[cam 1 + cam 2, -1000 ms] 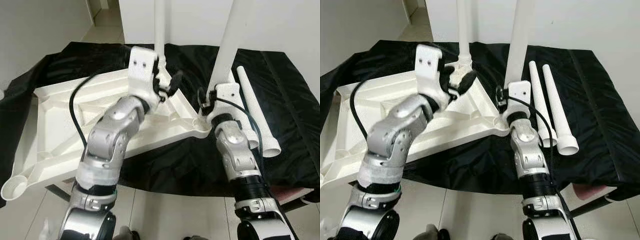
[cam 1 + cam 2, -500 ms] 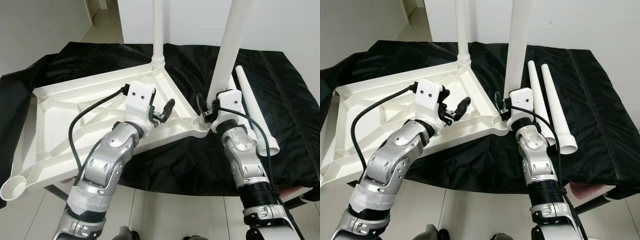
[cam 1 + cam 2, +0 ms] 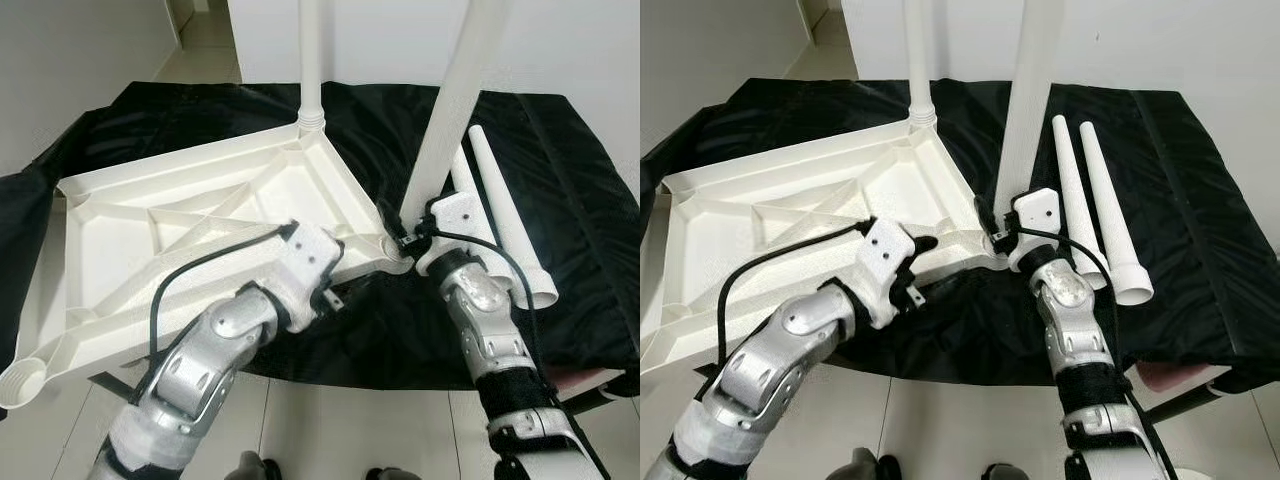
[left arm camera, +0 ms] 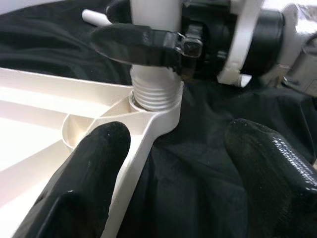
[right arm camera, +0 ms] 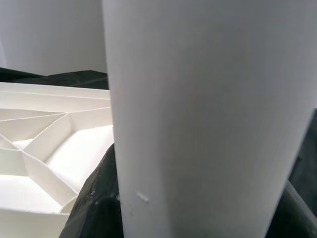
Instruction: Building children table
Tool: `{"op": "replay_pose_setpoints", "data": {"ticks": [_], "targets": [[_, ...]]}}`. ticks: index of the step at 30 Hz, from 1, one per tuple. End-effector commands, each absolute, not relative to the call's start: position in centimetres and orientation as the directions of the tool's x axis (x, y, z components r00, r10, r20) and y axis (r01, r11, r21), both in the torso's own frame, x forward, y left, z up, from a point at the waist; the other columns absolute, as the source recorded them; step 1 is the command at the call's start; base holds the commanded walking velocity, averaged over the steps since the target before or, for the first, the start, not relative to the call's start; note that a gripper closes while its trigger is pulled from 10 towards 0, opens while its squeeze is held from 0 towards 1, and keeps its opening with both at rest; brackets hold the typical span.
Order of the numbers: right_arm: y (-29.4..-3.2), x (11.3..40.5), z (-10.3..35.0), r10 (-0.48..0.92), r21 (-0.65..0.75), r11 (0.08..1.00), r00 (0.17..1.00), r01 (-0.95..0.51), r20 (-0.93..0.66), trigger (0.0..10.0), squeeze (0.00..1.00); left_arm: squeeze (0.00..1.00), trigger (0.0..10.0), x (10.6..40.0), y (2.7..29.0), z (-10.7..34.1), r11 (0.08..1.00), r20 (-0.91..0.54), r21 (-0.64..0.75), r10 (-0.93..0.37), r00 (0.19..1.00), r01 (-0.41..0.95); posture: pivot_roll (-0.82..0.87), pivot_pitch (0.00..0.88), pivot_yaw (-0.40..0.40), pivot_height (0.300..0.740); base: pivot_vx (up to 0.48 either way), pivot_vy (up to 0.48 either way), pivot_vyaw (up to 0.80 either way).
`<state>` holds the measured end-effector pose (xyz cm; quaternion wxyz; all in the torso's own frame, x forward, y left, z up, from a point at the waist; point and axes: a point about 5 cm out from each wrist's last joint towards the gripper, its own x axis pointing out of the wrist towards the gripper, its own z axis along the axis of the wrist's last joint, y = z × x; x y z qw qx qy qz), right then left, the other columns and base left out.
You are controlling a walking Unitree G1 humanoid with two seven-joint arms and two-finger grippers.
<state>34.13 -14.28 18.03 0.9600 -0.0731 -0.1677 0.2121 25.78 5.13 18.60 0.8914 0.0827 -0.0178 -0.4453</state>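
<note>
Where socket (image 4: pixel 148 101) holds: leg (image 3: pixel 440 130).

Two silver, segmented arms are showing at the bottom of the frame. Each is ending in a white boxy wrist housing, with a black cable looping alongside. The left end effector (image 4: pixel 168 163) is showing thick, matte black fingers (image 4: pixel 86 183). The right end effector (image 3: pixel 990 228) is also black.

I find nothing to read — no text, label, brand or number on the white plastic parts or the black cloth around my fingers — no signs either.
</note>
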Motion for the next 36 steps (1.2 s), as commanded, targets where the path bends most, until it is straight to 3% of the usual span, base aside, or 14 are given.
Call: {"op": "replay_pose_setpoints", "data": {"ticks": [1, 11, 20, 30, 36], "targets": [[-14.0, 34.1, 17.0, 0.447, -0.214, 0.891, 0.858, -0.401, 0.251, 10.0, 0.00, 0.00, 10.0, 25.2, 5.0, 18.4, 0.544, -0.060, 0.155, -0.828, 0.557, 0.825, -0.12, 0.129, 0.079, 0.740, 0.000, 0.000, 0.00], [-13.8, 34.8, 16.5, 0.485, -0.228, 0.869, 0.847, -0.439, 0.216, 10.0, 0.00, 0.00, 10.0, 24.7, 4.9, 18.3, 0.510, -0.080, 0.181, -0.844, 0.530, 0.841, -0.10, 0.111, 0.072, 0.740, 0.000, 0.000, 0.00], [-15.2, 35.1, 15.4, 0.490, -0.254, 0.859, 0.857, -0.444, 0.161, 10.0, 0.00, 0.00, 10.0, 24.7, 5.3, 18.4, 0.498, -0.094, 0.199, -0.847, 0.523, 0.844, -0.11, 0.103, 0.075, 0.740, 0.000, 0.000, 0.00], [-13.9, 33.9, 13.1, 0.596, -0.288, 0.783, 0.797, -0.551, 0.098, 10.0, 0.00, 0.00, 10.0, 24.5, 5.4, 18.4, 0.493, -0.100, 0.206, -0.849, 0.519, 0.845, -0.10, 0.106, 0.083, 0.740, 0.000, 0.000, 0.00], [-14.2, 34.2, 12.4, 0.580, -0.178, 0.808, 0.811, -0.562, 0.070, 10.0, 0.00, 0.00, 10.0, 24.5, 5.5, 18.5, 0.493, -0.101, 0.210, -0.848, 0.520, 0.844, -0.10, 0.115, 0.082, 0.740, 0.000, 0.000, 0.00]]}}
